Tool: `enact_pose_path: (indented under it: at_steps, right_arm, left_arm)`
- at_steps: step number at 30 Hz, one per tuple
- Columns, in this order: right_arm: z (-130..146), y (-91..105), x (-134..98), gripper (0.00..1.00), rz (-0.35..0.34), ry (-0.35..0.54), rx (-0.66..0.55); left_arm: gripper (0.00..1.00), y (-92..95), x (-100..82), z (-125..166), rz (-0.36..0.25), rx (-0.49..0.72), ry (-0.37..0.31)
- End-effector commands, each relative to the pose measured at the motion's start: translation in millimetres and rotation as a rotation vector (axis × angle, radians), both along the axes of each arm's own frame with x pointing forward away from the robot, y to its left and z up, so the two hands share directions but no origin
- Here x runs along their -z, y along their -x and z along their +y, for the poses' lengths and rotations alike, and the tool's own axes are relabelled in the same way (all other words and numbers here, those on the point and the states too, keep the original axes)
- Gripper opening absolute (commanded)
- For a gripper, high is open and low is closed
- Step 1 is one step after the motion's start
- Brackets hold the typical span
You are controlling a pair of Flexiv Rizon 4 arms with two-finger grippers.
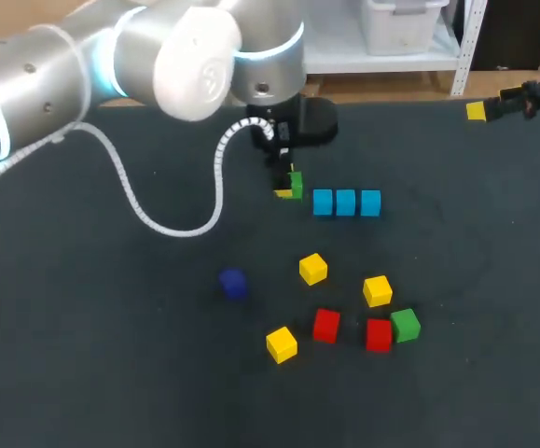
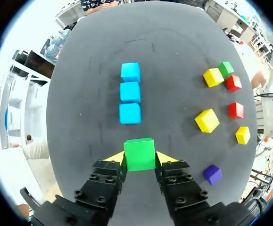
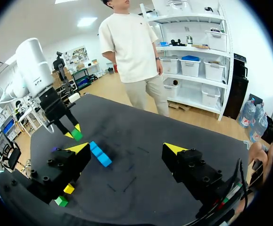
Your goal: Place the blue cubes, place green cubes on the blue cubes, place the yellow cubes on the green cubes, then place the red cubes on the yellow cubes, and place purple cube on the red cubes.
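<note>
Gripper on the left arm (image 2: 140,159) pinches a green cube (image 2: 139,151) between its two yellow tips, one tip pressed to each side face. Straight ahead of the held cube, and apart from it, three blue cubes (image 2: 130,92) lie in a close row that runs away along the line of the fingers. In the head view the held cube sits just beside the row's left end. Off to this gripper's right lie the loose pieces: three yellow cubes (image 1: 313,269), two red cubes (image 1: 325,325), a second green cube (image 1: 405,325) just beside one red, and a purple cube (image 1: 233,283), with a yellow one closest to the gripper. Right gripper (image 3: 126,149) hangs near the far right edge of the table (image 1: 83,373), well apart from the cubes, with its fingers spread wide and nothing between them.
</note>
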State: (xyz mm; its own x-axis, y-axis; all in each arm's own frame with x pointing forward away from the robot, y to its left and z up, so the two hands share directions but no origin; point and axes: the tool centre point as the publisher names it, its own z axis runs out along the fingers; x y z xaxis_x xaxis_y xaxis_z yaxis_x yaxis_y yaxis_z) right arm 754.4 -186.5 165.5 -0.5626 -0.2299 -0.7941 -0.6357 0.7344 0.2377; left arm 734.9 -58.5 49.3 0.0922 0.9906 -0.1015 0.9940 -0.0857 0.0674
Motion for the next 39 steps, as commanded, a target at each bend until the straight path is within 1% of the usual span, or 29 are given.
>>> enact_pose_path:
  at_steps: [1,6,8,10,17,22,33,39]
  right_arm:
    - [0,-0.4,1,1.00,-0.002,-0.003,-0.002]
    - [0,-0.4,1,1.00,-0.002,-0.003,-0.002]
    - [0,-0.4,1,1.00,-0.002,-0.003,-0.002]
    - [0,-0.4,1,1.00,-0.002,-0.003,-0.002]
    - [0,-0.4,1,1.00,-0.002,-0.003,-0.002]
    - [0,-0.4,1,1.00,-0.002,-0.003,-0.002]
    - [0,-0.4,1,1.00,-0.002,-0.003,-0.002]
    - [0,-0.4,1,1.00,-0.002,-0.003,-0.002]
  left_arm:
    - [0.00,-26.8,3.2,-24,0.061,0.021,-0.036]
    - [0.00,-33.8,-2.1,-41,0.064,0.051,-0.027]
    - [0.00,-35.1,-3.0,-45,0.077,0.047,-0.041]
    - [0.00,-35.6,-2.6,-47,0.084,0.047,-0.031]
    - [0.00,-23.3,1.7,-53,0.103,0.038,-0.015]
    - [0.00,-15.0,4.8,-58,0.105,0.038,-0.002]
    - [0.00,-14.1,13.2,-65,0.126,0.058,-0.010]
    - [0.00,-17.3,18.9,-66,0.135,0.065,-0.006]
